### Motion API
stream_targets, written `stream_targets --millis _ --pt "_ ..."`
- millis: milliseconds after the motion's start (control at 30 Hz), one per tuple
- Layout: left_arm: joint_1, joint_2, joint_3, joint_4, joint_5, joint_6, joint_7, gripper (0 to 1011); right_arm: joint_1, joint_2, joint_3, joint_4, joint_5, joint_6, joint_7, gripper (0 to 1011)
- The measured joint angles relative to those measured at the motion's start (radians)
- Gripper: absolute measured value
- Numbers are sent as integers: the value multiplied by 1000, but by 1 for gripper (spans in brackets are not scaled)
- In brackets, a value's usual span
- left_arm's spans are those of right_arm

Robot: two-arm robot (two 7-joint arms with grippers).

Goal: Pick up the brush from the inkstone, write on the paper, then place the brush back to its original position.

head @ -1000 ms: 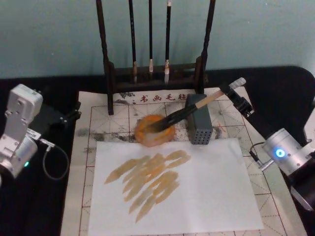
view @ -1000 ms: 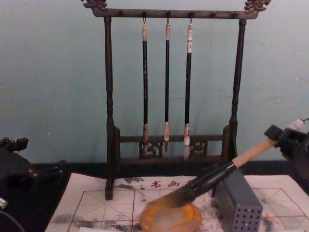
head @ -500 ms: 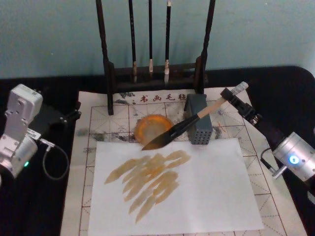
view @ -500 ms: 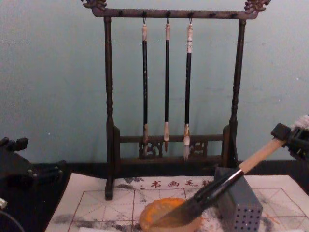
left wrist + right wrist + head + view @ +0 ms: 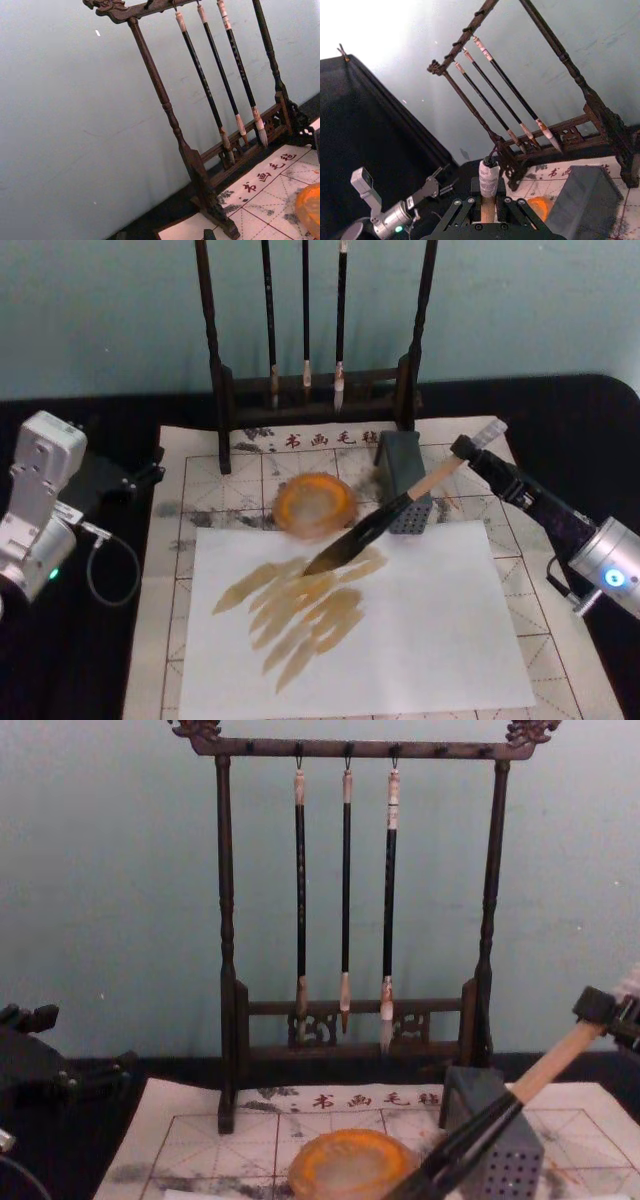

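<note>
Head view shows you the right gripper (image 5: 468, 452) clamped on the brush (image 5: 375, 525), which has left the orange-stained inkstone (image 5: 315, 502). Its tip now slants over the orange strokes on the white sheet (image 5: 430, 640) covering the gridded paper (image 5: 200, 480). Your left gripper (image 5: 140, 478) sits parked at the left of the black table (image 5: 560, 420).
</note>
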Motion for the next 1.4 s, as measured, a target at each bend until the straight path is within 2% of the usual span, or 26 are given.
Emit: stream_targets --millis 300,667,967,1400 --pt "0 0 0 0 0 0 0 1001 -13 35 4 -31 -48 -27 -24 181" --pt "0 0 0 0 0 0 0 1001 -17 53 18 -62 -149 -79 -31 181" --pt "0 0 0 0 0 0 0 1001 -12 69 20 -85 -226 -83 -30 181" --pt "0 0 0 0 0 0 0 1001 -14 80 35 -112 -286 -85 -24 181"
